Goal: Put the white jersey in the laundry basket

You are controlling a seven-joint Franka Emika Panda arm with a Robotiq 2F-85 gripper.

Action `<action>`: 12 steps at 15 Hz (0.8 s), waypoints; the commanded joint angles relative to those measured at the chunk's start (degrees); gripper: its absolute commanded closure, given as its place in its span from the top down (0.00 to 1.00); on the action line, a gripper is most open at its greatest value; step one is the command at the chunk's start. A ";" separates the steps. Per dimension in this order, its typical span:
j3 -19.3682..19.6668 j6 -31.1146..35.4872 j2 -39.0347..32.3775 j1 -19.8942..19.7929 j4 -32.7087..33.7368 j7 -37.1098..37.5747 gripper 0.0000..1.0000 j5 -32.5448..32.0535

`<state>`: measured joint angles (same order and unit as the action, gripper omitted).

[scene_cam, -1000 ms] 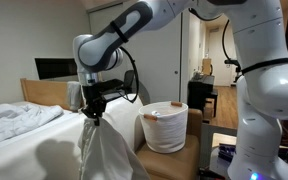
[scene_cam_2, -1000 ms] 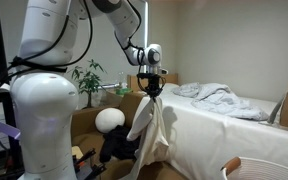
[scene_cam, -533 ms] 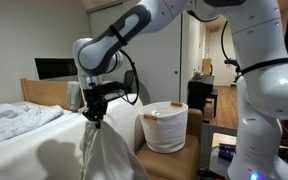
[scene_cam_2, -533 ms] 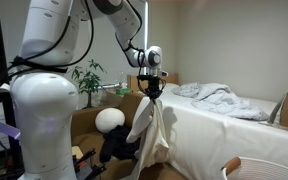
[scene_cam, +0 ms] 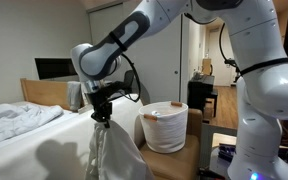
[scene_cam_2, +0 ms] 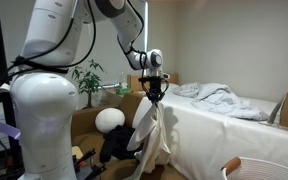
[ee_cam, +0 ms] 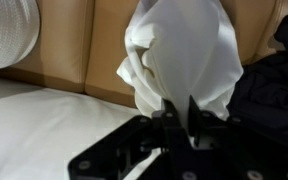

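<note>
Tool [scene_cam: 102,117] clamped shut on bunched top of white jersey [scene_cam: 109,156], hanging in air by bed [scene_cam: 24,140]; laundry basket [scene_cam: 165,131] near but apart, so pickup looks done, carry-over & drop into basket not yet.

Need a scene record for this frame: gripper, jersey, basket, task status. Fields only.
gripper: shut, pinching the top of the white jersey
white jersey: hangs straight down from the gripper, in front of the bed edge
laundry basket: upright on a brown sofa beside the bed; contents not visible
rumpled bedsheet: lying on the bed, untouched
task status: jersey lifted, not yet over or in the basket
</note>
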<state>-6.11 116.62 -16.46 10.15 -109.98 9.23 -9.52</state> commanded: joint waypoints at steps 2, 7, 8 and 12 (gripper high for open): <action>-0.38 -6.68 5.83 0.74 1.66 -2.21 0.11 -3.44; -1.75 -9.52 8.67 1.50 4.85 -2.29 0.11 -3.51; -1.90 -9.80 9.27 1.62 5.45 -2.11 0.11 -3.61; -2.29 -12.13 11.85 1.53 8.43 -2.50 0.11 -4.63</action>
<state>-8.19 107.75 -8.07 11.69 -103.27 8.03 -12.25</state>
